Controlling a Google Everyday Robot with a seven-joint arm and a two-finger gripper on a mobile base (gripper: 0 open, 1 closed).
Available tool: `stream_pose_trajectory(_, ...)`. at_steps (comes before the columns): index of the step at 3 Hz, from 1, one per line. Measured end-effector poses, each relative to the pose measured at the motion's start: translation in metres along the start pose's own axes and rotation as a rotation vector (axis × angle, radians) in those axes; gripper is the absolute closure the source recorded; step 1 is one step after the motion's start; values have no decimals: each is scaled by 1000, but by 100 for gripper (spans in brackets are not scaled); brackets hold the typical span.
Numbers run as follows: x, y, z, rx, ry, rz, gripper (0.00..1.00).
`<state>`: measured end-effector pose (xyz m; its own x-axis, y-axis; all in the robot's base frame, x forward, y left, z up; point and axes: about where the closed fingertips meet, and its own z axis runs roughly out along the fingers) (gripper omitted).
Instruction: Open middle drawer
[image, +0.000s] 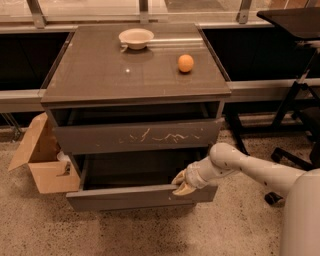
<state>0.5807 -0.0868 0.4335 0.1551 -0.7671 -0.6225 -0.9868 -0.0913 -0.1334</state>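
The middle drawer (125, 197) is a wide plain dark grey-brown front, pulled well out of the cabinet so its deep dark box shows from above. My gripper (181, 184) sits at the top edge of that front, right of centre, hooked over the edge with pale fingers (183, 188). The white arm (245, 167) reaches in from the right. Above it, the drawer front with long white scratch marks (137, 136) is slightly out of the cabinet.
The cabinet top (100, 75) carries a white bowl (136, 38) and an orange (185, 63). An open cardboard box (42, 160) stands on the floor at the left. Black chair legs (295, 125) stand at the right.
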Motion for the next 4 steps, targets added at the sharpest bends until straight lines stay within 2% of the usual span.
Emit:
stream_pose_trajectory(1,0,0,0,0,0,0,22)
stream_pose_trajectory(2,0,0,0,0,0,0,1)
stream_pose_trajectory(3,0,0,0,0,0,0,0)
stream_pose_trajectory(4,-6,12,0,-36,-18,-25,0)
